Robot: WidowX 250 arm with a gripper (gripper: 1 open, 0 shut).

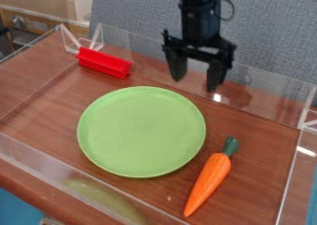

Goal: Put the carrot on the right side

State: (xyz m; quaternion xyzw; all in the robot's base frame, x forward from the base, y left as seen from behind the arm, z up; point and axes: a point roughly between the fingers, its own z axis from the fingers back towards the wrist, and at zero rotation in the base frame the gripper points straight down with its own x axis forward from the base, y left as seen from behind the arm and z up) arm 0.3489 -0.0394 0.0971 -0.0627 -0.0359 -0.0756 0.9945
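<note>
The orange carrot (209,182) with its dark green stem tip lies on the wooden table to the right of the green plate (140,131), stem end pointing up and away. My gripper (198,73) hangs open above the table behind the plate's far right edge, well clear of the carrot, with nothing between its black fingers (220,71).
A red rectangular block (104,62) lies at the back left. Clear plastic walls (291,187) ring the wooden table. A grey panel stands behind the arm, and cardboard boxes (50,2) sit at the far left.
</note>
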